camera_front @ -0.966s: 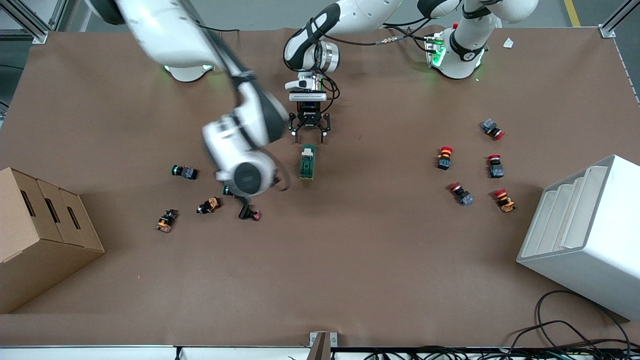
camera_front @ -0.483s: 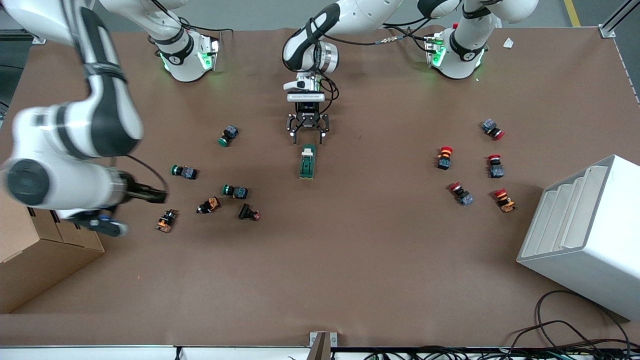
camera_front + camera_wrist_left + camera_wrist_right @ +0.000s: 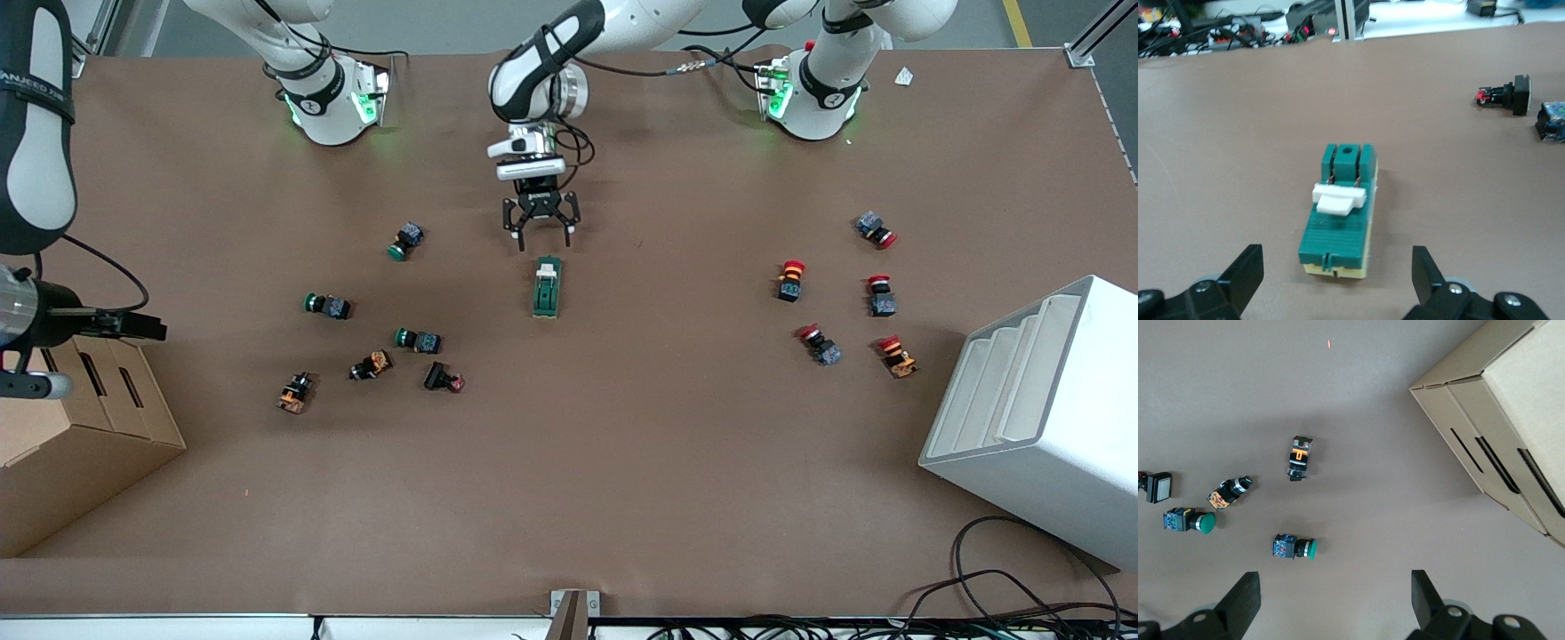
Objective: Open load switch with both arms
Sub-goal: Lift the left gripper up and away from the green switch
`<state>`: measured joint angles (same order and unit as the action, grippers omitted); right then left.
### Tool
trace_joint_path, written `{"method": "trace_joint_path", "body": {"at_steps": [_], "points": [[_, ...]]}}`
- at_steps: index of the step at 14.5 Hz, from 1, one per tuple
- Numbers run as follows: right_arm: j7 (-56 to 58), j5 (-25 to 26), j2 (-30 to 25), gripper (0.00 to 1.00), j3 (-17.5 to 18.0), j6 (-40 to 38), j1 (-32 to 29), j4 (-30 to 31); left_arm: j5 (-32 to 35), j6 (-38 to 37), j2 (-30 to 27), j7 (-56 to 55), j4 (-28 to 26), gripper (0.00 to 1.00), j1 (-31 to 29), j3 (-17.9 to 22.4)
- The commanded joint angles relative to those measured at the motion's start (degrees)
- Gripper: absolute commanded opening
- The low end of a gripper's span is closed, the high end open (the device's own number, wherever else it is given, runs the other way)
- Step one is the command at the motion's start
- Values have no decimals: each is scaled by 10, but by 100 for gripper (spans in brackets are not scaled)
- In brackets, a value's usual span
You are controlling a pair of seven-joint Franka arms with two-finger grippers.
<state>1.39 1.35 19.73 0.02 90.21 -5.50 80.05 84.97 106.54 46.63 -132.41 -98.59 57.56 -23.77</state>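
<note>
The load switch (image 3: 547,287), a dark-green block with a white piece at the end toward the bases, lies flat in the middle of the table. My left gripper (image 3: 538,238) hangs open just past that white end, a short gap away, touching nothing. In the left wrist view the load switch (image 3: 1338,217) lies lengthwise between the spread fingers (image 3: 1248,270) of the left gripper (image 3: 1336,259). My right gripper (image 3: 158,326) is open and empty, up over the table's edge by the cardboard box (image 3: 71,427). In the right wrist view the right gripper (image 3: 1335,581) looks down on push buttons.
Several green and orange push buttons (image 3: 418,340) lie scattered toward the right arm's end, one green one (image 3: 1295,548) below the right gripper. Several red push buttons (image 3: 789,280) lie toward the left arm's end beside a white stepped bin (image 3: 1040,418). The cardboard box (image 3: 1498,420) has slotted sides.
The right arm has swung from over the green buttons near the switch out to the cardboard box. The left gripper has hardly moved.
</note>
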Motion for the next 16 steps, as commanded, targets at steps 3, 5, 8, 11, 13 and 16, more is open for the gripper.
{"method": "trace_joint_path", "body": {"at_steps": [3,5,8,11,13,16], "points": [[5,13,-7,100,14,-19,-8,-21,-172,-7,-68,157,50,99,-14,-3],[3,9,-7,100,14,-24,-8,-26,-248,-7,-114,223,51,99,-40,-3],[2,0,-16,100,20,-40,1,-30,-385,-7,-202,317,54,100,-114,-3],[3,0,-31,100,21,-37,11,-21,-486,-9,-280,432,53,100,-207,-2],[4,0,-56,100,20,-16,18,7,-531,-33,-324,531,54,100,-275,-4],[7,1,-109,100,5,29,35,78,-607,-34,-376,701,66,100,-379,-4]]}}
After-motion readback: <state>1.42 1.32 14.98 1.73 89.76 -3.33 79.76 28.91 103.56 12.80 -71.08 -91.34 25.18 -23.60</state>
